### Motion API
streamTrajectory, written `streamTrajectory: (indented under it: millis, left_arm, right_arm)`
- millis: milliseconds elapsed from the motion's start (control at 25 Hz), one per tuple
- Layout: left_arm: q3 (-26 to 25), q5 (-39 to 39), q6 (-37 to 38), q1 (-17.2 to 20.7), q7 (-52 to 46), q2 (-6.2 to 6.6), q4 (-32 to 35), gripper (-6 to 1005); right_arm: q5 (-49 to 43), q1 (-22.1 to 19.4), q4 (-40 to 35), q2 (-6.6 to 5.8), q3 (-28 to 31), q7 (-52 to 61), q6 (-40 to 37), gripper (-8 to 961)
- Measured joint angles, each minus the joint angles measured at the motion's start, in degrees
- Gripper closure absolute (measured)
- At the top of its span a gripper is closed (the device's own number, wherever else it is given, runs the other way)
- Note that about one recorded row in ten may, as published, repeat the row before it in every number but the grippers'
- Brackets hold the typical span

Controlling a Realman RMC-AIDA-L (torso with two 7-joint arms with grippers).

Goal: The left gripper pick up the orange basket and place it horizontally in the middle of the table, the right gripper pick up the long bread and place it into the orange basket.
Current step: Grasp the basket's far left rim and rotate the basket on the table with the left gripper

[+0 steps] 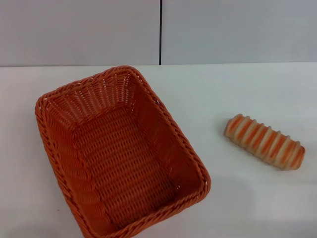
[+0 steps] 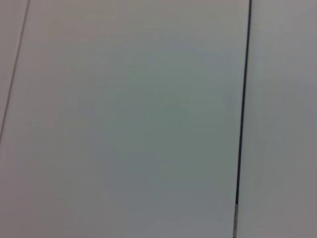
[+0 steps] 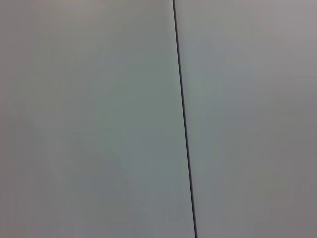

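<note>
Sitting on the left half of the bench (image 1: 247,89), the orange basket (image 1: 119,153) is empty and nothing is holding it. Its long side runs slantwise, from the far left corner area toward the near edge w/ a lean to the right, so it is not lying flat across yet. One short end is close to the far edge; the other short end reaches the near edge. The basket is on the left arm's side, so I think the left arm is the nearer one for it.

The long bread (image 1: 265,142) lies on the right half of the bench, well apart from the basket, not touching it. Its long line also slants, far end toward the middle, near end toward the right edge. It is on the right arm's side.

No gripper shows in any view, but the left is part open and the right nearly closed; I can't tell which way the basket lies from them. Nothing is held as far as the head view shows.

Head view: shows the bench, basket and bread. Both wrist views: only a plain pale wall w/ a thin dark seam, no bench, no task things.

My guess: basket pick-up is not started yet.
</note>
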Motion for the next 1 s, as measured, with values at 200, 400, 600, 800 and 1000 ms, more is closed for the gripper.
streamTrajectory:
  millis: [200, 400, 600, 800, 1000]
  left_arm:
    - [-0.6, -0.1, -0.7, -0.3, 0.0, -0.01, 0.5, 363]
    - [-0.1, 0.2, -2.5, -1.8, -0.5, 0.0, 1.8, 361]
    - [0.8, 0.5, -3.3, -2.5, -0.9, 0.04, 2.8, 368]
    - [9.9, 1.1, -6.2, -4.9, -16.4, 0.23, 15.7, 366]
    - [24.8, 1.2, -8.3, -5.6, -37.6, 0.29, 37.3, 363]
  right_arm:
    - [0.0, 0.2, 0.1, 0.04, 0.3, 0.0, 0.0, 660]
    - [-0.1, 0.1, 0.6, 0.19, 0.3, -0.1, 0.5, 608]
    - [0.0, 0.7, 0.6, 0.12, 0.4, 0.1, 0.9, 607]
    - [0.0, 0.8, 0.6, 0.08, 0.3, 0.2, 0.9, 608]
    - [-0.1, 0.8, 0.4, 0.0, 0.2, 0.3, 1.1, 607]
